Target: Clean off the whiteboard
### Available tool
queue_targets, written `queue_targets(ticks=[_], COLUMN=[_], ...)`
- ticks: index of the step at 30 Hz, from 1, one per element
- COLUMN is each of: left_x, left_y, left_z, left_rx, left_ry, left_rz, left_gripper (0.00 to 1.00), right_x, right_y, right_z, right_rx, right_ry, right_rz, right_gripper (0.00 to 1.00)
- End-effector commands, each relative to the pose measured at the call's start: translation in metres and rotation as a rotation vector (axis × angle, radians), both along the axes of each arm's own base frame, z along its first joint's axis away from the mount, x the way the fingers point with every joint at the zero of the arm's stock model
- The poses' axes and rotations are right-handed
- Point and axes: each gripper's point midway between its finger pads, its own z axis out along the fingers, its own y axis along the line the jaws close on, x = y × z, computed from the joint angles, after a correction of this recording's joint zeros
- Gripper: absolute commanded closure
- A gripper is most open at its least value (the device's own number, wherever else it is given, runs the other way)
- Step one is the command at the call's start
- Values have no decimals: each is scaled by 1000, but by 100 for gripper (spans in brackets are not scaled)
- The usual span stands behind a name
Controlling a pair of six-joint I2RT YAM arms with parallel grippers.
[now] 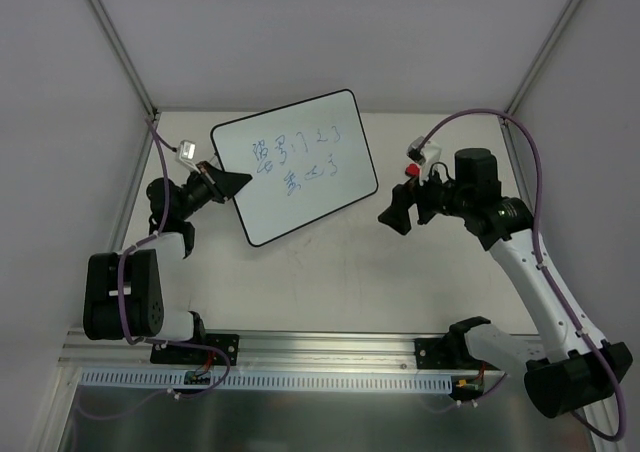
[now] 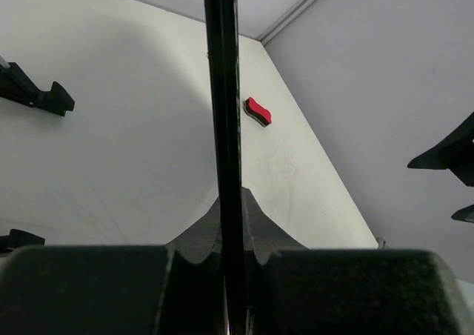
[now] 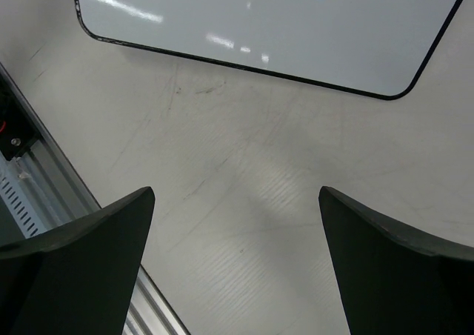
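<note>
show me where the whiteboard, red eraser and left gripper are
whiteboard (image 1: 310, 198): top view, bare white below the blue writing
red eraser (image 2: 258, 111): left wrist view, middle of its red face
left gripper (image 1: 240, 181): top view, fingertips shut on the whiteboard's edge

Whiteboard (image 1: 310, 200): its blue scribbles (image 1: 297, 158) were too small to read, and its left edge lay hidden under the left gripper (image 1: 240, 182). The left wrist view showed only the black rim (image 2: 222, 127), edge-on. The right wrist view cut the board off at the top. The red eraser (image 1: 411, 172) was too small in the top view to show its shape.
</note>
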Motion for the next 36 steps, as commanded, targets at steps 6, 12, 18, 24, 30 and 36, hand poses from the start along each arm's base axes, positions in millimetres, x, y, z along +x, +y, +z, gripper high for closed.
queue_targets(ticks=[6,12,18,24,30,36], left_x=[-17,-31,-36,-45,-52,-58], left_y=[-8,-15,-17,-15,-12,-11], left_z=[32,7,-12,-22,-33,-35], left_rx=[83,149,239,277,301,317], left_ry=[-273,-202,-124,-75,-30,-17], left_rz=[27,-23,-25,-31,-10,-14], left_gripper=[100,100,100,100,100,100], right_x=[62,104,169,213,244,259], right_y=[-2,-15,-53,-84,-103,-111], right_z=[5,-21,-56,-91,-128,-158], right_rx=[-78,-117,-114,-153,-258,-319], right_ry=[-96,-43,67,138,191,257], right_rz=[-87,-83,-170,-270,-304,-316], right_gripper=[1,1,9,13,13,15])
